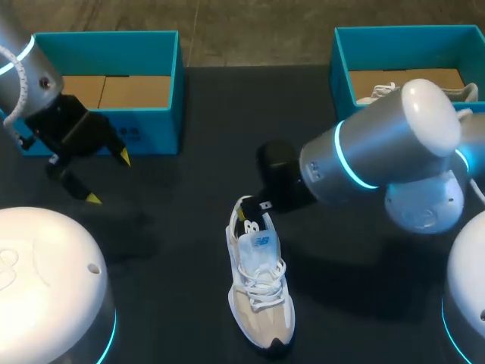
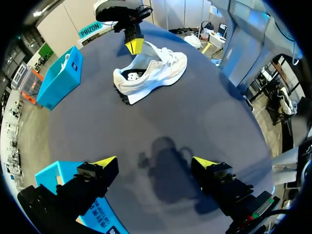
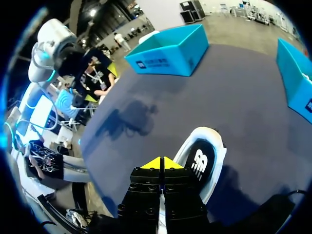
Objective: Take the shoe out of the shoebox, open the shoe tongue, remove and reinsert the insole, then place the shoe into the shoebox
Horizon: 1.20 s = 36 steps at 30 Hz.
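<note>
1. At mid-table the shoe (image 1: 258, 292) lies out of its box, toe towards me, laces tied.
2. My right gripper (image 1: 247, 220) sits at the heel opening with its tips pressed together. I cannot tell whether a thin edge of the shoe is pinched between them.
3. My left gripper (image 1: 107, 178) hangs released over bare table (image 1: 174, 250), just in front of the left box (image 1: 144, 130) and well apart from the shoe.
4. I judge the step to be the tongue or insole work. I'd bring the left gripper over to steady the toe, then lift gently so the shoe doesn't drag or tip.
5. The heel logo (image 3: 199, 163) and the tongue label (image 1: 261, 241) show as marks only, and the box print (image 3: 148, 63) is too small to make out.
</note>
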### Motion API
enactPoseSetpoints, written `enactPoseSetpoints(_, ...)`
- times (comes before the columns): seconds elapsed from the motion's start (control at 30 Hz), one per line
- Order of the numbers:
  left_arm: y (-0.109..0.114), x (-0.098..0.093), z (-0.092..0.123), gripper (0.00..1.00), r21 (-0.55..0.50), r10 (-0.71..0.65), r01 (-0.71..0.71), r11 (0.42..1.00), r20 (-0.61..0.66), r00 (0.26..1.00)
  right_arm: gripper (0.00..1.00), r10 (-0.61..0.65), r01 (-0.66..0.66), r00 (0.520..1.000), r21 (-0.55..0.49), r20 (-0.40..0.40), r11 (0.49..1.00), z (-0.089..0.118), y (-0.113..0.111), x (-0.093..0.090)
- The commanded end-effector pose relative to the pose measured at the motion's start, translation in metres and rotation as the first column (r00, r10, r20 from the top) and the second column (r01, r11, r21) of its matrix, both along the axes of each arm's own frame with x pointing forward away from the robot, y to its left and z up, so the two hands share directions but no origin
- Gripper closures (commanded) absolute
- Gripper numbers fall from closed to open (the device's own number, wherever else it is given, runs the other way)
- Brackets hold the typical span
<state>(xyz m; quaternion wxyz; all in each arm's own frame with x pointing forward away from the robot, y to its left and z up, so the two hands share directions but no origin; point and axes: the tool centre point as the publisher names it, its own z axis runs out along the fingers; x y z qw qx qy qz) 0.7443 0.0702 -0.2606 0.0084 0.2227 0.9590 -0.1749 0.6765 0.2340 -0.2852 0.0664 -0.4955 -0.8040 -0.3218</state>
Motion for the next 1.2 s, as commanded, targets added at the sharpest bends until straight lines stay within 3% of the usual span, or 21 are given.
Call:
enactPoseSetpoints(0.03, 0.0, -0.002, 0.0, 0.0, 0.002, 0.001, -0.001, 1.0, 0.003, 1.0, 1.0, -0.217, 0.311, 0.945, -0.456, 0.247, 0.834, 0.001, 0.004, -0.003)
enactPoseSetpoints(0.2, 0.004, -0.001, 0.002, 0.0, 0.001, -0.012, 0.012, 1.0, 0.008, 1.0, 1.0, -0.243, 0.336, 0.936, -0.444, 0.255, 0.83, 0.0, 0.004, -0.001)
enactPoseSetpoints(0.3, 0.016, 0.004, 0.006, 0.0, -0.028, -0.055, 0.055, 0.998, 0.012, 0.998, 1.0, -0.261, 0.367, 0.925, -0.478, 0.275, 0.798, -0.003, 0.008, 0.002)
enactPoseSetpoints(0.77, 0.051, 0.017, 0.009, 0.0, -0.018, -0.165, 0.165, 0.986, 0.012, 0.986, 1.0, -0.332, 0.43, 0.902, -0.523, 0.276, 0.736, -0.034, 0.005, 0.018)
enactPoseSetpoints(1.0, 0.07, 0.037, 0.011, 0.0, -0.019, -0.138, 0.138, 0.99, -0.008, 0.99, 1.0, -0.349, 0.452, 0.892, -0.541, 0.287, 0.709, -0.042, 0.003, 0.025)
enactPoseSetpoints(1.2, 0.076, 0.039, 0.01, 0.0, -0.014, -0.136, 0.136, 0.991, -0.007, 0.991, 1.0, -0.362, 0.469, 0.883, -0.554, 0.297, 0.688, -0.052, -0.004, 0.031)
